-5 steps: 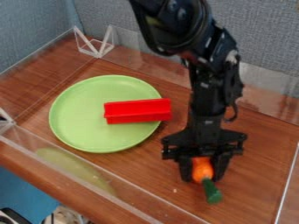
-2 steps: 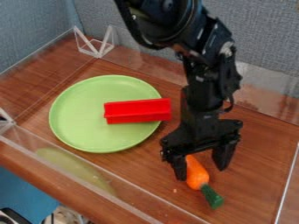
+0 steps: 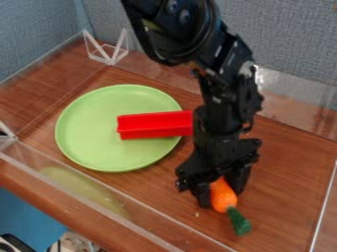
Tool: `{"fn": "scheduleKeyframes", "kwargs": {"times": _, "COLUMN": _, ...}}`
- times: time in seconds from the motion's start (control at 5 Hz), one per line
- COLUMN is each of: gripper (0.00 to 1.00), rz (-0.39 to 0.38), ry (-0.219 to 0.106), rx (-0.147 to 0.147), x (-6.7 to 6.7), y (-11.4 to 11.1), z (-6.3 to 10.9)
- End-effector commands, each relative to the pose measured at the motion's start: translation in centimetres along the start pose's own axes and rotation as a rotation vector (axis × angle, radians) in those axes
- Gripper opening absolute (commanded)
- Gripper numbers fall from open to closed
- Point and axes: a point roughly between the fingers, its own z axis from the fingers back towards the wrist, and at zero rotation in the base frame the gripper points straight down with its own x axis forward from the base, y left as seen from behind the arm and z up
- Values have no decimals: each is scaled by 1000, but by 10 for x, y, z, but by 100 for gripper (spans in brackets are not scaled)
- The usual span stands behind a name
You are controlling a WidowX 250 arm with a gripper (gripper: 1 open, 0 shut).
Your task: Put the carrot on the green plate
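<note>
I see one carrot (image 3: 228, 205), one green plate (image 3: 93, 133) and one red block (image 3: 156, 125). My gripper (image 3: 215, 180) points down with the carrot between its fingers. The carrot lies on the wooden table (image 3: 297, 157), well off the plate. The block rests on the plate's right side.

Red block (image 3: 156, 124): rectangular, lying flat, long axis roughly left to right, right end projecting toward the table's middle.
Table (image 3: 303, 138): brown wood-grain top.
Clear wall (image 3: 33, 162): transparent panel along the table's near edge.
White wire stand (image 3: 105, 46): upright at the far left corner.
</note>
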Motion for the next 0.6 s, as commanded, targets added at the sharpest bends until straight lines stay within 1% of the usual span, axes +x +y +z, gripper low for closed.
{"fn": "scheduleKeyframes", "kwargs": {"times": 0.0, "gripper": 0, "rz": -41, "ry": -34, "rx": -44, "x": -8, "y": -6, "z": 7}}
{"fn": "scheduleKeyframes", "kwargs": {"times": 0.2, "gripper": 0, "rz": -89, "ry": -55, "rx": -58, "x": -2, "y": -10, "z": 12}}
{"fn": "scheduleKeyframes", "kwargs": {"times": 0.4, "gripper": 0, "rz": -118, "ry": -70, "rx": -71, "x": 5, "y": -13, "z": 19}}
